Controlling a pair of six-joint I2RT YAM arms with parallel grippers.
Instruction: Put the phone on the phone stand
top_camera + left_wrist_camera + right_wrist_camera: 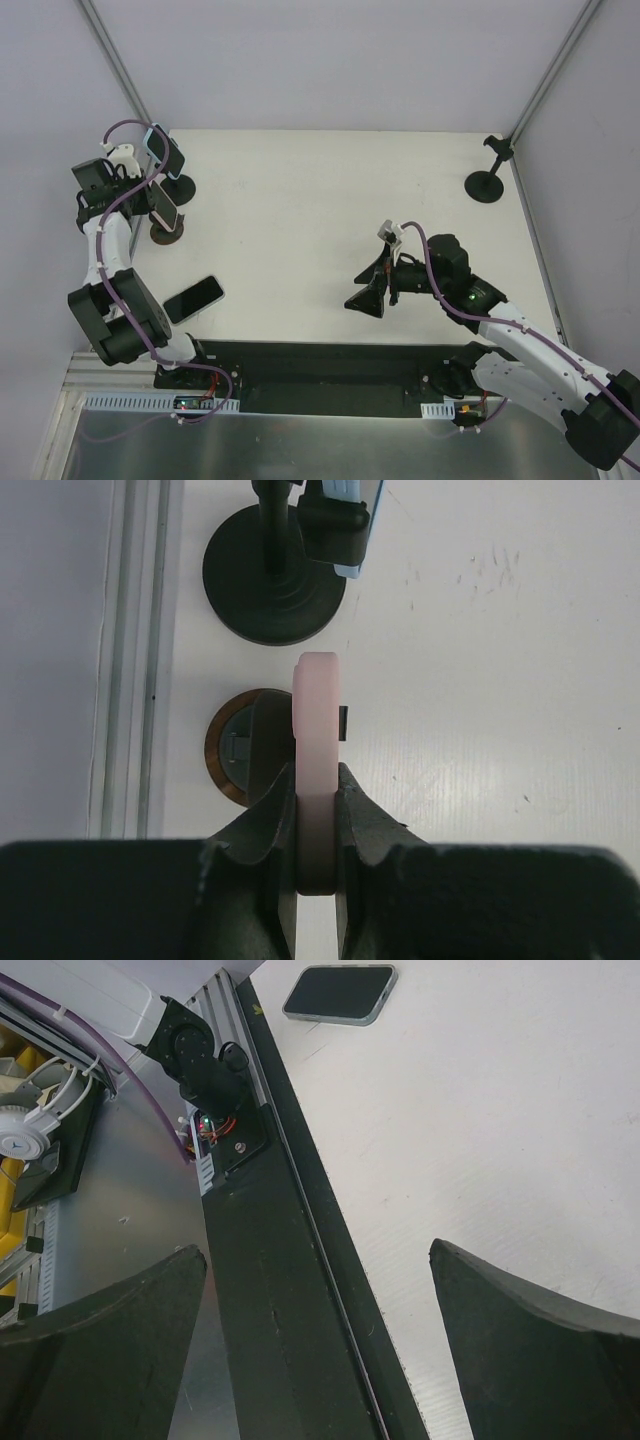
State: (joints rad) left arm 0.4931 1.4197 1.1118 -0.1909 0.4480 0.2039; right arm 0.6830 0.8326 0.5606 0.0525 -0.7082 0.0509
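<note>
A pink-cased phone (318, 710) stands on edge between the jaws of my left gripper (318, 775), which is shut on it. The phone hangs just above a brown-rimmed round phone stand (235, 750). From above, the pink phone (166, 207) sits over that stand's base (168, 236) at the table's far left, with the left gripper (148, 198) beside it. My right gripper (368, 296) hovers open over the middle right of the table, holding nothing. In its own view the right gripper (318, 1255) looks down at the table's near edge.
A blue-cased phone (166, 151) rests on a second black stand (275, 585) just beyond. A dark phone (193, 299) lies flat near the left arm's base, and shows too in the right wrist view as the dark phone (340, 993). A bare black stand (487, 183) is at the far right.
</note>
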